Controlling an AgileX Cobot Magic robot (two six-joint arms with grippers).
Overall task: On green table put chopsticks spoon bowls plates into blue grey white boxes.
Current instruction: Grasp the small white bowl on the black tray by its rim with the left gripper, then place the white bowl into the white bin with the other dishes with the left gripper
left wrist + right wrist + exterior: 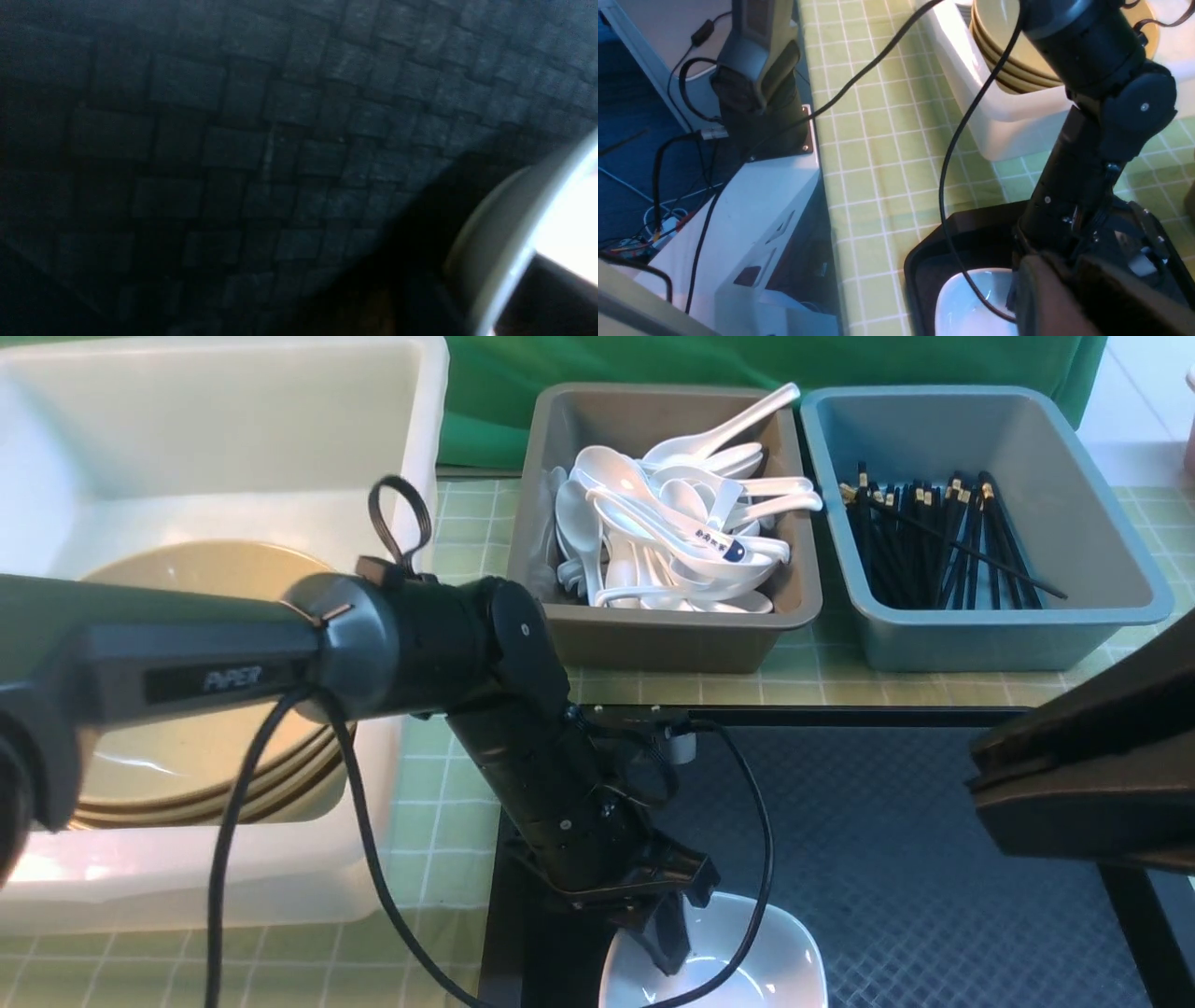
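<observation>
white box (233,429) w/ stacked tan bowls (187,588) @10 o'c | black tray (887,859) @5 | R claw (980,782) @3, clenched, empty, seems parked aside | L claw (667,952) @6 on white bowl (775,961) rim, likely to pinch-lift; grip can't tell

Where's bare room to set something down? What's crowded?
Free: the black tray, between the bowl and the right arm; the white box, far half behind the bowls; the green table strip between tray and grey box. Crowded: the grey box, heaped with spoons; the tray's near-left corner, where the left gripper meets the bowl.
</observation>
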